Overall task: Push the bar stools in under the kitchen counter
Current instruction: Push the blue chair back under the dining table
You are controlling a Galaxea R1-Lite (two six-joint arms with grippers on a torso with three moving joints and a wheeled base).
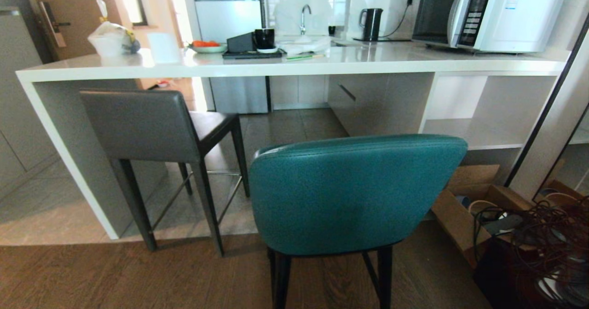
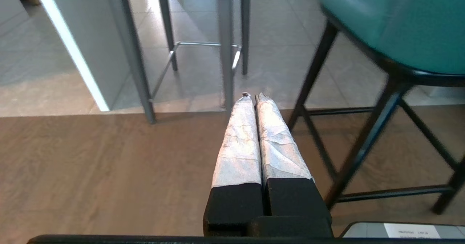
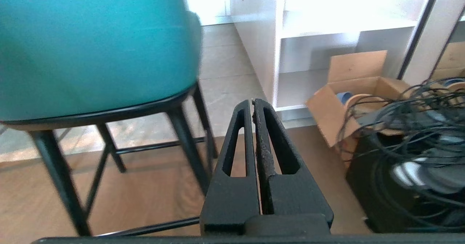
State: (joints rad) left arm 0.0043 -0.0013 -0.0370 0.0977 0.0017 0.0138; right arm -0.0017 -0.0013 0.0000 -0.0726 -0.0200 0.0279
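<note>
Wood flooring lies under both my low-held arms. Left pincer [image 2: 253,95] pressed together beside the teal stool [image 1: 354,194]; right pincer [image 3: 253,102] likewise, touching nothing.

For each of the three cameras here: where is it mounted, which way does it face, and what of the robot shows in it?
Head view: high on the robot, looking forward and down at the kitchen counter, grey stool and teal stool; no arm shows.
Left wrist view: low, behind the shut left gripper, facing the stool legs and floor.
Right wrist view: low, behind the shut right gripper, facing the cardboard box and shelving.
Shared: the teal stool appears in all three views.
</note>
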